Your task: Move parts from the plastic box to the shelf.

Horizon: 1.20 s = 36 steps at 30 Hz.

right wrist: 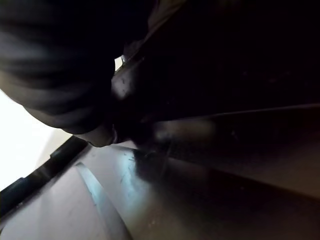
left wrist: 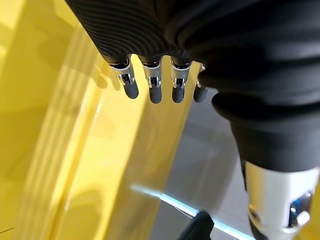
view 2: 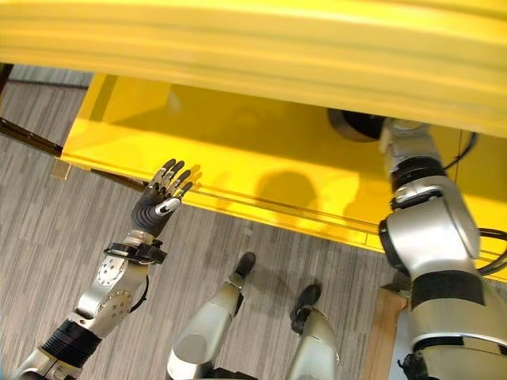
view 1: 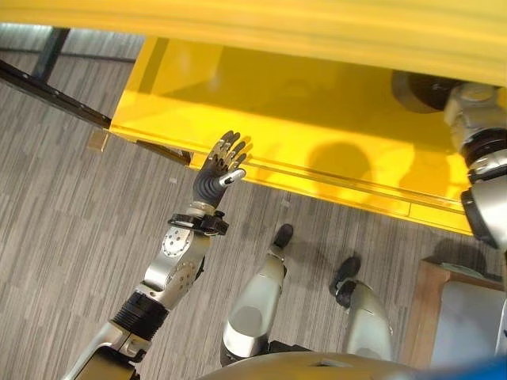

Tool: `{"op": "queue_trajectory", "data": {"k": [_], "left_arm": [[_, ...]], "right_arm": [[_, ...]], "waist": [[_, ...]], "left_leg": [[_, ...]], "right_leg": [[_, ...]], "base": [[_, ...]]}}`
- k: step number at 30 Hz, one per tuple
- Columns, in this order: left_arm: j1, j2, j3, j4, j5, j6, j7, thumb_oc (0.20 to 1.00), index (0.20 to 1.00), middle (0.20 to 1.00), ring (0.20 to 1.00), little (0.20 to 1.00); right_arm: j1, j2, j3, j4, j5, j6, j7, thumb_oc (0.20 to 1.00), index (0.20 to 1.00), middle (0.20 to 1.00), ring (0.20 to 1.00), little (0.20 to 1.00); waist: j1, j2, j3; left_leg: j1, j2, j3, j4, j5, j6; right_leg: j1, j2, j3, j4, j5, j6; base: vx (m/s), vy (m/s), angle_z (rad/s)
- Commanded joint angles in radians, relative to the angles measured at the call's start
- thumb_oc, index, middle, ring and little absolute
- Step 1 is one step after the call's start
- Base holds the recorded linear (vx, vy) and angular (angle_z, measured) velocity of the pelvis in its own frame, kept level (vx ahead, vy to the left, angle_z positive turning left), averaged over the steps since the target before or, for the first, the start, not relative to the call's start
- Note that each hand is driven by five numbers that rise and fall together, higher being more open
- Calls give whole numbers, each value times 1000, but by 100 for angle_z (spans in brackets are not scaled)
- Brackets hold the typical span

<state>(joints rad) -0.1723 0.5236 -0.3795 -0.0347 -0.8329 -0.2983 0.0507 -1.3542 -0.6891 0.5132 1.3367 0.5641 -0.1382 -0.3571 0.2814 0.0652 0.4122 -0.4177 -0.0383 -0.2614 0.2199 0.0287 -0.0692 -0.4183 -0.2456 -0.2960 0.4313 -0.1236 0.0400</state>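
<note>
The yellow shelf (view 2: pixel 261 150) spans the view, its front edge facing the robot. The right arm reaches deep under its upper board, presumably depositing a part; hand and part are hidden, so finger state cannot be told. The left hand (view 1: pixel 219 170) hovers at the front lip, fingers straight, empty.

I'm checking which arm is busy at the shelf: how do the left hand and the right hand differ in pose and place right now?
The left hand is held up in the open at the front edge of the yellow shelf, while the right hand is reached deep in under the upper board. The left hand's fingers are straight and hold nothing; the right hand's fingers are hidden in shadow, so their state cannot be told. Both wear a dark ribbed cover.
</note>
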Motion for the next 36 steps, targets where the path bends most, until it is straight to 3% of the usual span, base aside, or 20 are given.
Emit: {"op": "queue_trajectory", "data": {"k": [1, 11, 17, 19, 23, 28, 36], "left_arm": [[-4, 28, 6, -103, 46, -73, 6, 1000, 1000, 1000, 1000, 1000], [-4, 20, 14, -109, 58, -83, 16, 1000, 1000, 1000, 1000, 1000], [-21, 12, 31, -108, 71, -94, 31, 1000, 1000, 1000, 1000, 1000], [-35, 7, 35, -99, 79, -101, 42, 1000, 1000, 1000, 1000, 1000], [-42, 14, 30, -107, 83, -95, 46, 1000, 1000, 1000, 1000, 1000], [-53, 23, 27, -95, 81, -93, 47, 1000, 1000, 1000, 1000, 1000], [-41, 37, 35, -97, 77, -94, 47, 1000, 1000, 1000, 1000, 1000]], "right_arm": [[-128, -62, 97, -33, -90, -41, -5, 200, 200, 200, 200, 200], [-125, -100, 152, -11, -182, -23, -4, 200, 200, 200, 200, 200], [-100, -86, 139, -10, -196, -25, -12, 200, 200, 200, 200, 200], [-104, -64, 138, -11, -207, -22, -21, 200, 200, 200, 200, 200], [-113, -72, 138, -7, -223, -17, -30, 200, 200, 200, 200, 200], [-106, -87, 146, 0, -237, -14, -23, 200, 200, 200, 200, 200], [-113, -93, 156, 3, -235, -20, -20, 200, 200, 200, 200, 200]], "waist": [[-18, -7, -17], [-31, -11, -8], [-50, -16, 11], [-61, -25, 27], [-65, -28, 46], [-65, -35, 51], [-67, -38, 47]], "left_leg": [[-2, 46, 22, 37, -91, 19], [-10, 47, 25, 38, -96, 18], [-37, 40, 29, 111, -129, 18], [-75, 29, 28, 254, -223, 25], [-139, 8, 13, 459, -326, 41], [-156, 7, 16, 558, -379, 45], [-171, 13, 21, 622, -415, 43]], "right_leg": [[76, -39, 48, -14, -10, 43], [64, -35, 49, -8, -16, 41], [35, -41, 70, 64, -44, 36], [7, -51, 102, 191, -127, 28], [-50, -66, 131, 380, -225, 2], [-77, -65, 145, 466, -271, -10], [-94, -60, 155, 516, -303, -21]], "base": [[42, -7, -4], [4, 0, 0], [-16, 8, 0], [0, 0, 0], [-26, 9, -6], [-21, 1, -3], [-13, 0, -4]]}}
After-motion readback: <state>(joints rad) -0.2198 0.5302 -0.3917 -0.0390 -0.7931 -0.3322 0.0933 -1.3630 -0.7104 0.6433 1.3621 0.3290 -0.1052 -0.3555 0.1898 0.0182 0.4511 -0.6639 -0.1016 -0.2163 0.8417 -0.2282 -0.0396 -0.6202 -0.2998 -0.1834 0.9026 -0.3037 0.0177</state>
